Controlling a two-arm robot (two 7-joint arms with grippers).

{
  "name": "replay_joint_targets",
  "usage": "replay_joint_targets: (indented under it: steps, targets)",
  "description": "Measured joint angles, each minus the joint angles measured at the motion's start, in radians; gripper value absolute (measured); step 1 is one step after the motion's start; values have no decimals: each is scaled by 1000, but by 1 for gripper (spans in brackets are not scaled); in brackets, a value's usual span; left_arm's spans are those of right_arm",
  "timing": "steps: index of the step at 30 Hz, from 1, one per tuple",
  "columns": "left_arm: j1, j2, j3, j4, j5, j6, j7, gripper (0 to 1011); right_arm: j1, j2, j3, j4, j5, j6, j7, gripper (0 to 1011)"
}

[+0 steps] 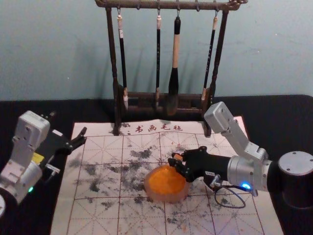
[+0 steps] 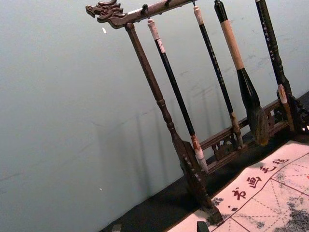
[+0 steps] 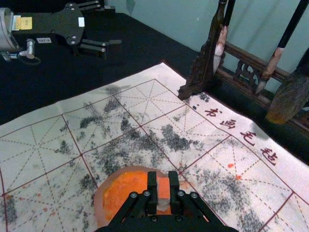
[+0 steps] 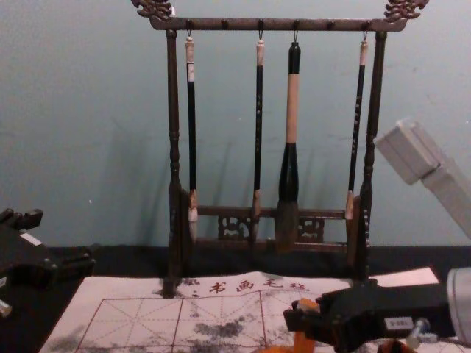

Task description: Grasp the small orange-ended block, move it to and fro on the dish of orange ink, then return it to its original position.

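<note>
the small block (image 3: 163,191) is pinched between the fingers of the right gripper (image 1: 179,164), which is reached in from the right over the far right part of the ink dish (image 1: 153,195). the block is held upright, its orange upper end exposed above the fingers; whether its lower end is in contact with the orange ink (image 1: 165,182) cannot be told, that end being hidden in the head view. the dish, round and pale-rimmed, is set on the near part of the writing mat (image 1: 105,215), slightly right of the middle. the mat is ruled with a red grid, marked with dark stains and a few orange spots, and lettered along its far edge; it is laid on a black cloth (image 1: 279,110). the left gripper (image 1: 68,124) is held at the left, by the mat's left edge and well apart from the dish, with its fingers spread and nothing between them. at the far side, a dark wooden rack (image 4: 174,147) is stood across the mat's far edge; four brushes (image 4: 292,110) are hung from its top bar, the thickest being third from the left.
</note>
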Motion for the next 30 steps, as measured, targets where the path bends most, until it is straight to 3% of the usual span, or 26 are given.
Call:
replay_joint_targets:
  steps: [15,30]
  targets:
    - [0,0,0,0,0,0,0,1010,-39,32,1,-56,10,13,16,40]
    - [0,0,0,0,0,0,0,1010,-30,7,-32,-52,15,15,31,40]
